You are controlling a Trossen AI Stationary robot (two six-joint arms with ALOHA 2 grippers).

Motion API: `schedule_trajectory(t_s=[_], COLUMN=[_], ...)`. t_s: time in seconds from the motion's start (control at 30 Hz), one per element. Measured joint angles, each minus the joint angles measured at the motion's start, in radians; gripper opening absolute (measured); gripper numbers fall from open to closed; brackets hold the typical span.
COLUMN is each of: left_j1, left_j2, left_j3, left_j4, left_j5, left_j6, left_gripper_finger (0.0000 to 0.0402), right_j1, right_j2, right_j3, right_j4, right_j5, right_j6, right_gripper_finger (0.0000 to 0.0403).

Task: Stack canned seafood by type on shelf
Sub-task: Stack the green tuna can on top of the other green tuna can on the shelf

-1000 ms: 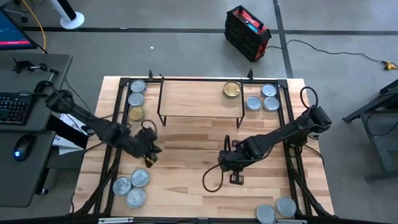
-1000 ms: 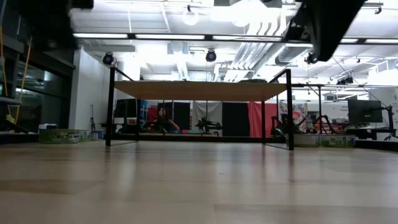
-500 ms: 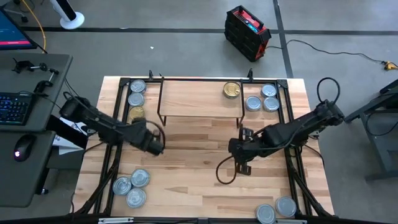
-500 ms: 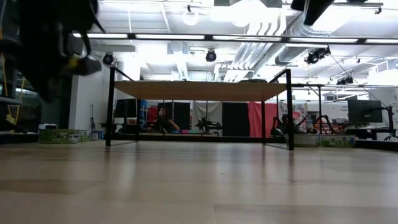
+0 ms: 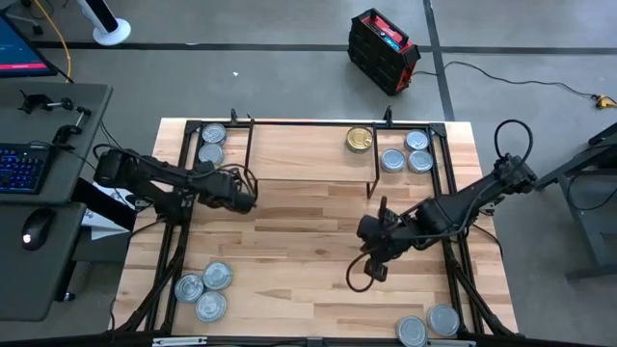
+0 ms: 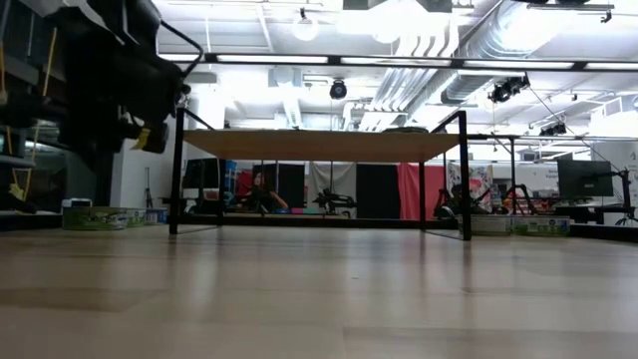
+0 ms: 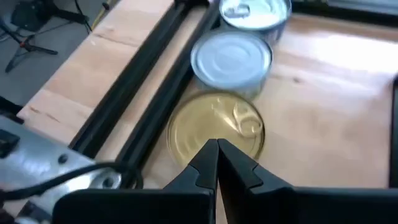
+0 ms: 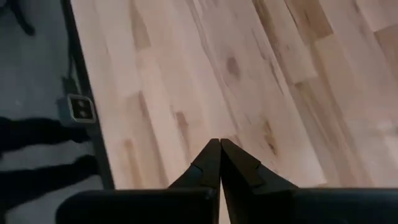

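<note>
Canned seafood is seen spread in groups around the tabletop [image 5: 289, 289], viewed from above. One gold tin [image 5: 359, 140] is set on the shelf [image 5: 299, 154], at the board's 2 o'clock corner, and no other tin is seen on the board. Three silver tins [image 5: 405, 154] are clustered just beside the shelf at its 3 o'clock side. Two silver tins [image 5: 211, 143] are lined up at the shelf's 9 o'clock side, and a second gold tin [image 7: 216, 130] is shown by the left wrist view next in that row, touching or nearly touching the nearer silver one. Three more silver tins [image 5: 204, 289] are grouped toward the table's 7 o'clock corner, and two [image 5: 429, 324] at its 5 o'clock edge.

All the tins are flat and round; the silver ones are shown with bluish sides, and at least one of them, like the gold ones, with a pull ring on the lid.

The left gripper [image 7: 217, 163] is held just over the second gold tin, its fingers pressed together and nothing gripped. The right gripper [image 8: 219, 163] is held over bare wood near the table's middle, below the shelf's 5 o'clock corner, its fingers likewise clenched and empty.
</note>
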Motion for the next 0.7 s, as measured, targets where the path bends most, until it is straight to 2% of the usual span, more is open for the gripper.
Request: schedule_trajectory(t_s=[0.23,0.4,0.57,0.7], left_j1=[0.087,0.116,0.148,0.16], left_j2=[0.0,0.0,0.0,0.0], left_j3=[-0.055,-0.096,-0.128,-0.163], left_j4=[0.134,0.154,0.256,0.318], left_j5=[-0.015,-0.034,-0.044,-0.015], left_j6=[0.002,0.004,0.121,0.155], left_gripper_finger=[0.0,0.0,0.0,0.0], right_j1=[0.0,0.001,0.001,0.001], right_j2=[0.0,0.0,0.0,0.0], right_j3=[0.0,0.0,0.0,0.0], right_j4=[0.097,0.103,0.106,0.106], right_j5=[0.002,0.004,0.01,0.018], right_j6=[0.043,0.081,0.085,0.085], right_gripper_finger=[0.0,0.0,0.0,0.0])
